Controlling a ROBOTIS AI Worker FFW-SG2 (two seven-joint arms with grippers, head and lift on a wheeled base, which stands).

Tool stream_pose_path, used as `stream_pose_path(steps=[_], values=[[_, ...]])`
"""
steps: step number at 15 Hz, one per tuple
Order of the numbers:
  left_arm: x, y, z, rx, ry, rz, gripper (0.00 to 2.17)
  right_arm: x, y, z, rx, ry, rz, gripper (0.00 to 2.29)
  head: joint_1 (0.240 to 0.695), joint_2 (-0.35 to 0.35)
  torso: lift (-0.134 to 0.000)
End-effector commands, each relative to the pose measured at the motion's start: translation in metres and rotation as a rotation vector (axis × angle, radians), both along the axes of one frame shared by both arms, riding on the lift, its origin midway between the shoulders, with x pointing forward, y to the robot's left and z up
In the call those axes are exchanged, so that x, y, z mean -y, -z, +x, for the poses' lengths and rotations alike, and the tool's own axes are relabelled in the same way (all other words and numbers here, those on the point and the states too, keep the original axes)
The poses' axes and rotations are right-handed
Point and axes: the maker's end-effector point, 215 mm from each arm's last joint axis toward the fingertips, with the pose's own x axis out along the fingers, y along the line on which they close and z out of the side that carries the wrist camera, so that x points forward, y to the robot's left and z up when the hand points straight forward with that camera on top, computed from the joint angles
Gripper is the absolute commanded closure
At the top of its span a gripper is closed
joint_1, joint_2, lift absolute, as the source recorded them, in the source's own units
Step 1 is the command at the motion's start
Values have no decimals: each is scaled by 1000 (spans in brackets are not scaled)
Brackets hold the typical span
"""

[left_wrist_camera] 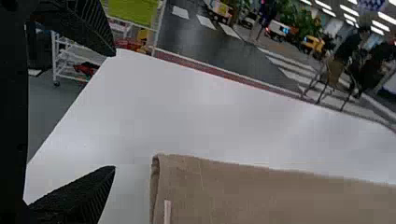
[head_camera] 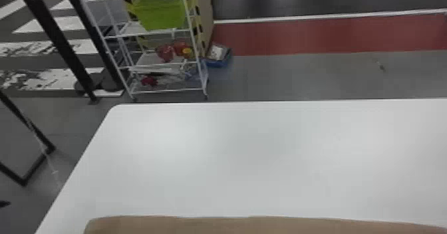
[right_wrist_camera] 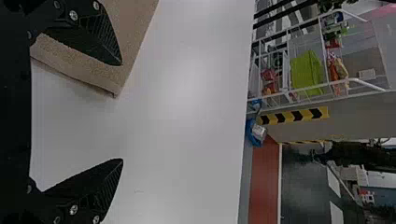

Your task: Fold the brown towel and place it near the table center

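Left gripper [left_wrist_camera: 114, 111]: we list its fingers wide apart, bare tabletop showing between them. Right gripper [right_wrist_camera: 122, 112]: likewise spread wide, one finger overlapping the towel in its wrist view; contact, we cannot tell. Brown towel [head_camera: 232, 226]: flat, a rounded fold at one end, pale tag [left_wrist_camera: 167, 212] beside it; we find it on the white table [head_camera: 252, 163], along the head view's bottom edge. Beyond the table: white rack [head_camera: 159, 91].
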Motion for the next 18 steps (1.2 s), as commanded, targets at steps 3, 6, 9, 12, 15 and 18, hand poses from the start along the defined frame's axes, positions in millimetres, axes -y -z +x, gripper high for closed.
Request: stream_pose_path(steps=[3,6,9,12,15,18], values=[[-28,2,6,-36,-229,-389,16,11,-26,11,162,110,164,164,695,217,-122],[-44,25,3,-126,-445,-826,16,29,-39,8,234,178,238,147,695,241,-122],[-31,80,-21,-346,-749,-1203,49,36,-34,-1,224,216,254,151,695,235,-122],[-2,89,-34,-474,-845,-1364,144,41,-25,-7,204,229,265,157,695,203,-122],[35,99,-43,-610,-937,-1377,137,53,-24,-18,199,248,261,157,695,139,-122],[47,97,-37,-609,-934,-1320,137,54,-13,-20,186,251,292,157,695,19,-122]])
